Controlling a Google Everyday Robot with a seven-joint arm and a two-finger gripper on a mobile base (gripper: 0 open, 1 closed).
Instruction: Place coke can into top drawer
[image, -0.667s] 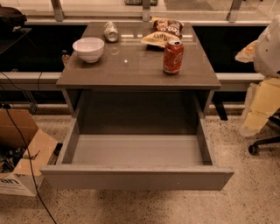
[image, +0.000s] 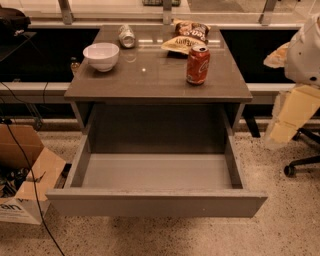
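The coke can (image: 198, 65), red-orange with a silver top, stands upright on the right part of the grey cabinet top (image: 160, 82). The top drawer (image: 156, 202) is pulled fully open below it, and its grey inside holds nothing. My arm shows as white and cream parts at the right edge of the camera view. My gripper (image: 285, 122) hangs there beside the cabinet's right side, well right of the can, holding nothing that I can see.
On the cabinet top are a white bowl (image: 101, 55) at the left, a silver-grey can (image: 127, 36) lying at the back, and chip bags (image: 187, 37). A cardboard box (image: 25, 180) and cables lie on the floor at the left. An office chair base (image: 302, 165) stands at the right.
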